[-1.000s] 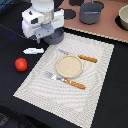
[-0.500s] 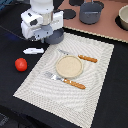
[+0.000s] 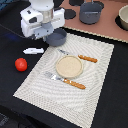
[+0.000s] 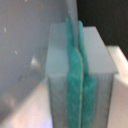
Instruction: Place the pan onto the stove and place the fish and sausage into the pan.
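My white gripper (image 3: 44, 31) hangs at the far left corner of the striped placemat, right over the dark grey pan (image 3: 58, 36). The pan's handle is hidden under the gripper. In the wrist view the gripper (image 4: 80, 75) has its teal pads (image 4: 73, 60) pressed together, and the pan's wall shows between them. The white fish (image 3: 32, 50) lies on the dark table to the exterior view's left of the mat. The red sausage (image 3: 21, 64) lies nearer the camera than the fish. The pinkish-brown stove (image 3: 106, 29) with black burners is at the back right.
A larger grey pot (image 3: 91, 12) stands on the stove, with another pot (image 3: 123, 17) at its right edge. On the placemat (image 3: 95, 75) sit a tan plate (image 3: 69, 66) and two orange-handled pieces of cutlery (image 3: 88, 59), (image 3: 75, 84).
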Motion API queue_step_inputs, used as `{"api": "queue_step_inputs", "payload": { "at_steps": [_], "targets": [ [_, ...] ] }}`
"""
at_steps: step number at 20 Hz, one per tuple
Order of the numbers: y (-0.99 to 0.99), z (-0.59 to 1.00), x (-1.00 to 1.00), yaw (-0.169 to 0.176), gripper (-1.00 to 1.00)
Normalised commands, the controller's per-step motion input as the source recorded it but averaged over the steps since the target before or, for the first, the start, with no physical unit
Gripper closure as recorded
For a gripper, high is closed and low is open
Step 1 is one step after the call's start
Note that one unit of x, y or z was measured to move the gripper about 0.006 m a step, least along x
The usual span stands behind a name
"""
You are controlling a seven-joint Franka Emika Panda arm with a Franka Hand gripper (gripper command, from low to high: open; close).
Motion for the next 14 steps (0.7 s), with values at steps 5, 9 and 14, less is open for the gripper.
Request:
{"api": "queue_step_inputs", "payload": {
  "at_steps": [5,9,14],
  "targets": [
    [0.13,0.61,-0.20,0.004,1.00],
    [0.38,0.31,-0.14,0.019,1.00],
    [0.64,0.28,-0.03,0.022,1.00]
  ]
}}
